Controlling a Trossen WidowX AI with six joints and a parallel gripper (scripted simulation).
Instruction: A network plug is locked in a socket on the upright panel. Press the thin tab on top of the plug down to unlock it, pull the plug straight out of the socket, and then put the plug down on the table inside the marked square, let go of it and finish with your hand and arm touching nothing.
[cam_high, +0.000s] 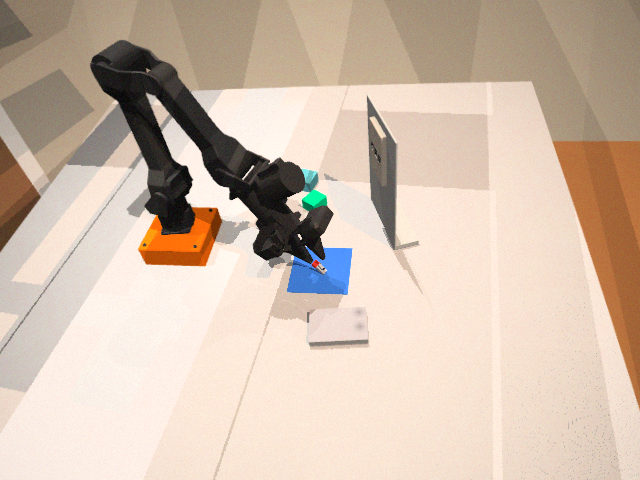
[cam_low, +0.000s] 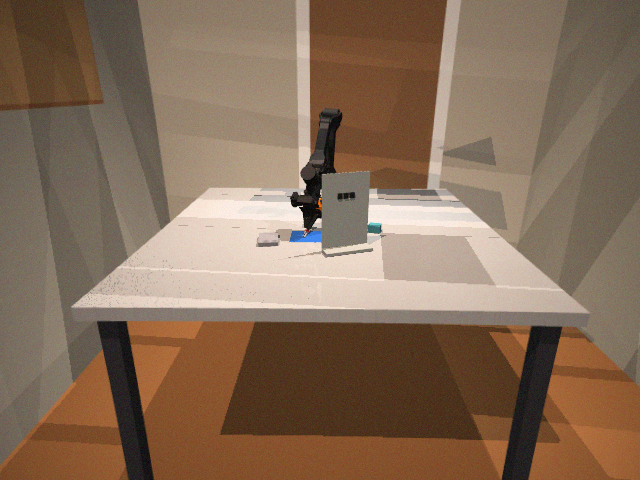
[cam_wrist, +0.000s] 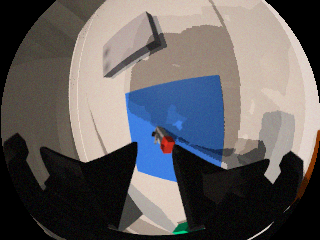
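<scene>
The small red and white network plug (cam_high: 318, 266) (cam_wrist: 164, 142) (cam_low: 306, 233) lies on the blue marked square (cam_high: 330, 283) (cam_wrist: 196, 103) (cam_low: 296, 237), near the square's middle. My gripper (cam_high: 312, 256) (cam_wrist: 155, 148) is low over it with its fingers parted; the plug shows in the gap at the fingertips. I cannot tell whether a finger still touches it. The upright grey panel (cam_high: 385, 196) (cam_low: 345, 222) stands beyond the square, and its sockets (cam_high: 376, 150) (cam_low: 345, 196) look dark and empty.
A flat grey block (cam_high: 337, 325) (cam_low: 268, 238) (cam_wrist: 130, 46) lies just in front of the square. A green block (cam_high: 314, 199) and a teal block (cam_high: 310, 178) (cam_low: 374, 226) sit behind the gripper. The arm's orange base (cam_high: 180, 242) is to the left.
</scene>
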